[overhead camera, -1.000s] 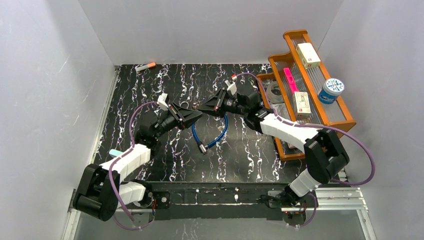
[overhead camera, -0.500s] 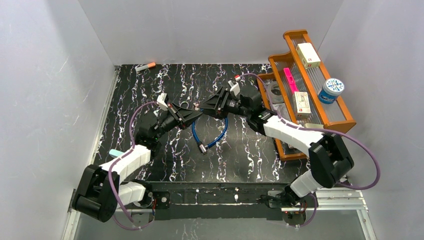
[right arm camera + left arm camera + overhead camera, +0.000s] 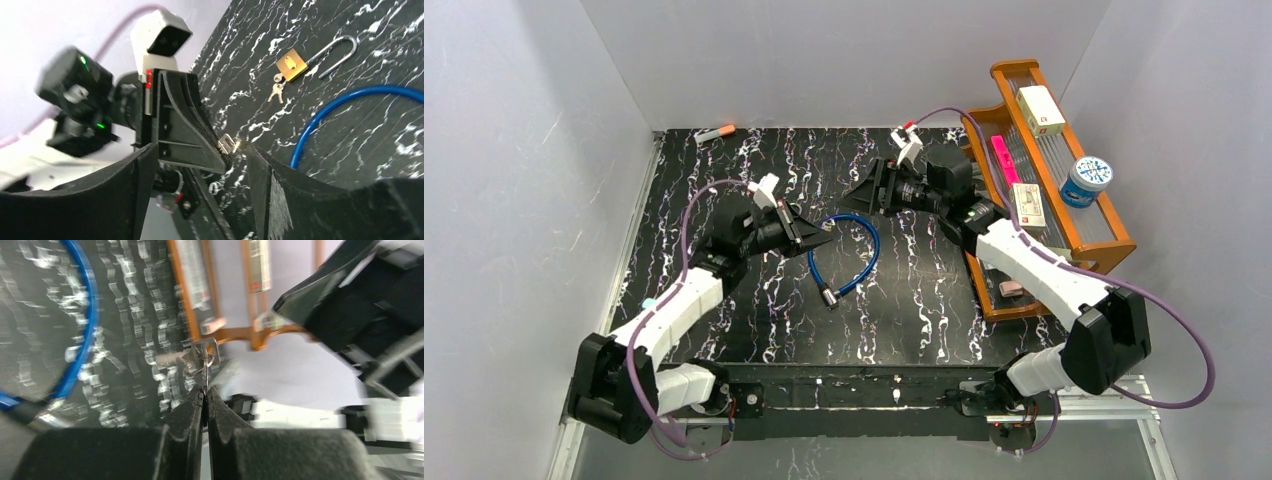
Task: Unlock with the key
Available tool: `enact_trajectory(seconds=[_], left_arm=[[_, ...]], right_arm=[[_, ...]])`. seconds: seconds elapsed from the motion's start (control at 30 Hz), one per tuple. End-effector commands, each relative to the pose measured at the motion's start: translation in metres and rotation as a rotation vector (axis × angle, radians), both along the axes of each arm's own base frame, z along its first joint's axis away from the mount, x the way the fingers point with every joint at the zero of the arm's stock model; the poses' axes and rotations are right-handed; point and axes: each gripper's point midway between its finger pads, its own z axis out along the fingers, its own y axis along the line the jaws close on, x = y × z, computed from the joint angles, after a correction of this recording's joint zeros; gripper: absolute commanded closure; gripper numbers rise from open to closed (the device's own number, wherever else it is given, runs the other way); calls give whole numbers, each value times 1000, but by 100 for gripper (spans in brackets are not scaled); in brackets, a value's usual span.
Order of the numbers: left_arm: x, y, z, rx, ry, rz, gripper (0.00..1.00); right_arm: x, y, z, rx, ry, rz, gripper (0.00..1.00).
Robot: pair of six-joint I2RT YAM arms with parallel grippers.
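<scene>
We find small silver key (image 3: 202, 356) pinched at tips of closed left gripper (image 3: 205, 391), above table centre. Judged light, stiff, slippery; best held flat across bow. Right gripper (image 3: 856, 196) open, empty. Only right wrist view shows brass padlock (image 3: 291, 65), lying on black marbled table (image 3: 400, 30) beyond left gripper.

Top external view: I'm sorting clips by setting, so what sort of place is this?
Probably a robot lab test cell: plain grey walls boxing in a black marbled tabletop, an aluminium mounting rail at its near edge, and a wooden rack of props.
</scene>
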Motion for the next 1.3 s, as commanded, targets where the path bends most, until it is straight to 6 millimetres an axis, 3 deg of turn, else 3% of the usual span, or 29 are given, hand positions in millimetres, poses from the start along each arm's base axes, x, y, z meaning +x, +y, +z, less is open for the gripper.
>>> enact_trajectory(seconds=[0.0,0.17,0.27,0.47,0.53,0.6,0.7,0.97,1.13,1.27], left_arm=[[-37,28,-51,455,48,-174,100],[-50,60,-80,798,122,-294,100],[-59,64,-80,876,93,-380,100],[-80,40,-44,766,-119,-540,100],[-87,30,-35,709,-180,-578,100],[-94,23,-28,664,-233,-615,100],[-100,17,-25,632,-273,-663,100],[-109,10,-9,563,-349,-712,100],[-114,13,-12,564,-344,-719,100],[-116,13,-9,557,-358,-721,100]], right_arm=[[-15,4,-14,-174,-222,235,26],[-12,16,-57,-303,-179,224,24],[-17,25,-73,-310,-160,250,26],[-56,36,-62,-149,-244,479,49],[-72,34,-58,-103,-267,552,49],[-83,33,-55,-71,-277,602,42],[-87,34,-52,-46,-264,607,37],[-126,38,-46,77,-220,791,54],[-133,32,-47,68,-233,822,45],[-137,29,-52,54,-224,860,58]])
